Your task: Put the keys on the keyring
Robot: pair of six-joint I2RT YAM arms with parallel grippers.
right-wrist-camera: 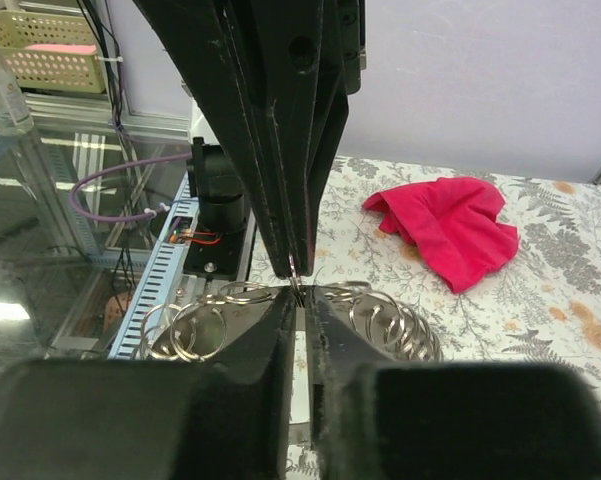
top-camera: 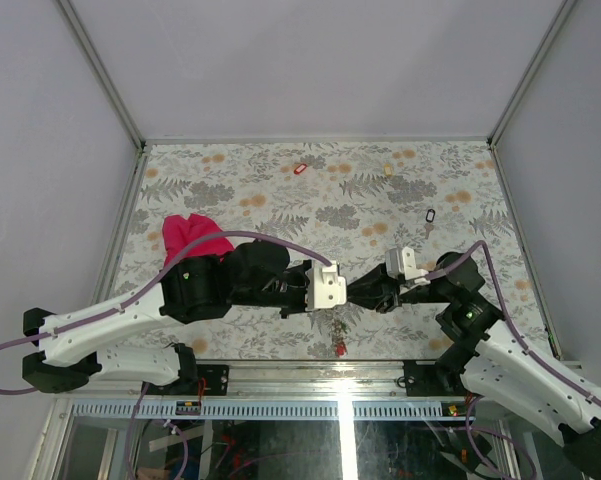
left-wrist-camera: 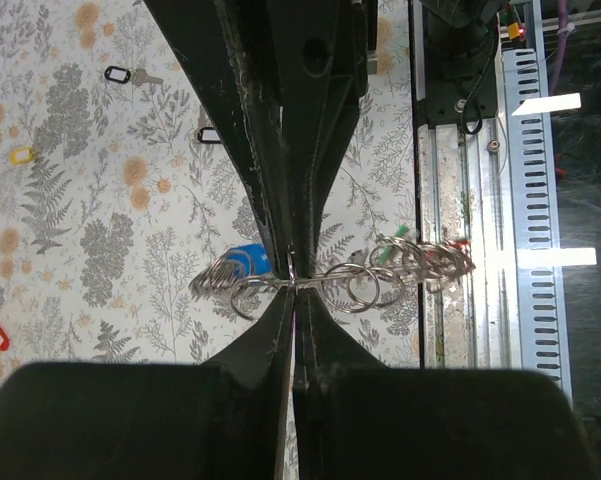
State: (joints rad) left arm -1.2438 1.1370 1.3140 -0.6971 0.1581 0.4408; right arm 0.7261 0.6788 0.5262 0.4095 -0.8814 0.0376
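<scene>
Top view: crumpled magenta cloth lies on the floral-print desk, outboard of the left hand. Left hand and right hand meet tip to tip, and their fingers hide the pinch point. Only a red-tagged clump shows, hanging below the hands.

Left wrist view resolves it: left hand is clenched on the thin grey metal keyring. Small silver metal rings bunch on both sides of the fingers, blue tag one side, green and red the other.

Right wrist view: right hand is clenched on the same keyring, with split rings fanned either side.

Loose on the desk beyond the hands: red tag, cream tag, black-tagged key. Left wrist view shows a second black tag.
</scene>
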